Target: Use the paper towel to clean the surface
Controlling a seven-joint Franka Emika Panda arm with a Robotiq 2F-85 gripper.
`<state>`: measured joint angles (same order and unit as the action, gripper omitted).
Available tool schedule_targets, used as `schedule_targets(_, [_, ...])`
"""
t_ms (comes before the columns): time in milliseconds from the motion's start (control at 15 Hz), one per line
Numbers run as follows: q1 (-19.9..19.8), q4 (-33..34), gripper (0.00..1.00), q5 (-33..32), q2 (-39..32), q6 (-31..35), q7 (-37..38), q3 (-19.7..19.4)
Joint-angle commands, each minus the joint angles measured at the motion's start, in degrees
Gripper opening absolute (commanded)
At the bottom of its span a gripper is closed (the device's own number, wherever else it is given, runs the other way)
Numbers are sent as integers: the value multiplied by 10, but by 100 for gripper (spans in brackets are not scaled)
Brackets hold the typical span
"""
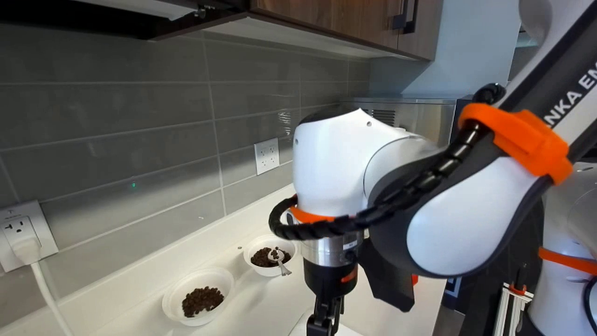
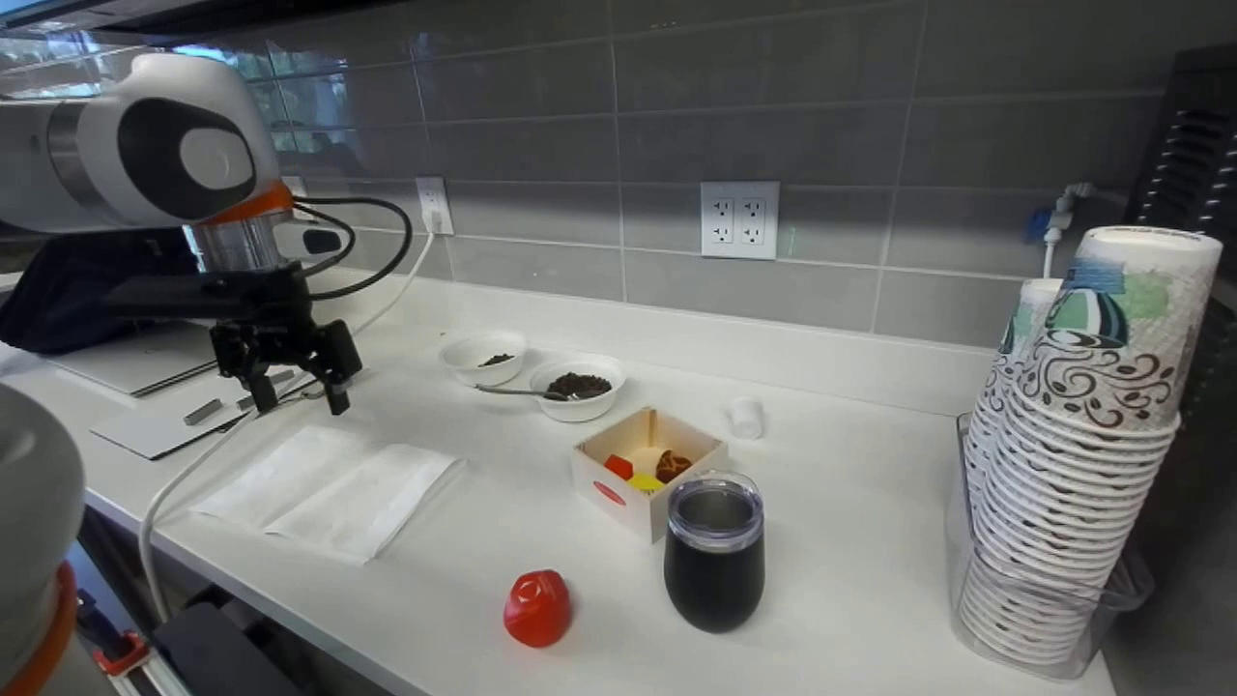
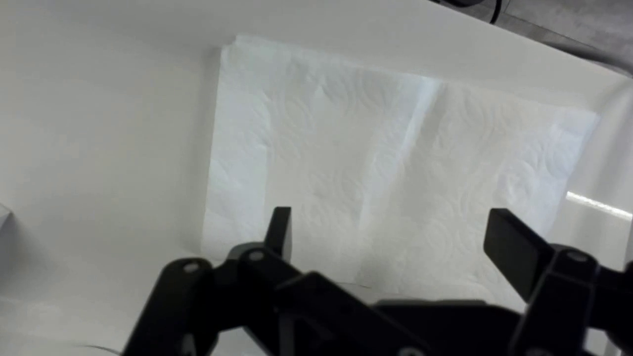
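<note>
The white paper towel lies flat, with a fold line down its middle, on the off-white countertop. It fills the middle of the wrist view; in an exterior view only a white edge shows by the gripper. My gripper is open and points down. In the wrist view its fingers stand wide apart over the towel, with nothing between them. In an exterior view the gripper appears above the counter at the towel's far-left side; its exact height is hard to tell. The bare countertop also shows in the wrist view.
Two white bowls with dark brown pieces stand near the wall; one holds a spoon. A wooden box, black tumbler, red object, small white cup and stacked paper cups stand rightward. A white cable crosses the counter.
</note>
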<state>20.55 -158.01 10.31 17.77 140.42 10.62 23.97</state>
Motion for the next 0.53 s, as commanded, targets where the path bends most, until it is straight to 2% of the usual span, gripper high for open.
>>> schedule_targets(0, [4,0,100,-18,-71,76,58,20])
schedule_targets(200, [1,-1,100,-49,-125,114,98,34])
schedule_targets(467, [9,-1,100,-70,-191,156,109,25])
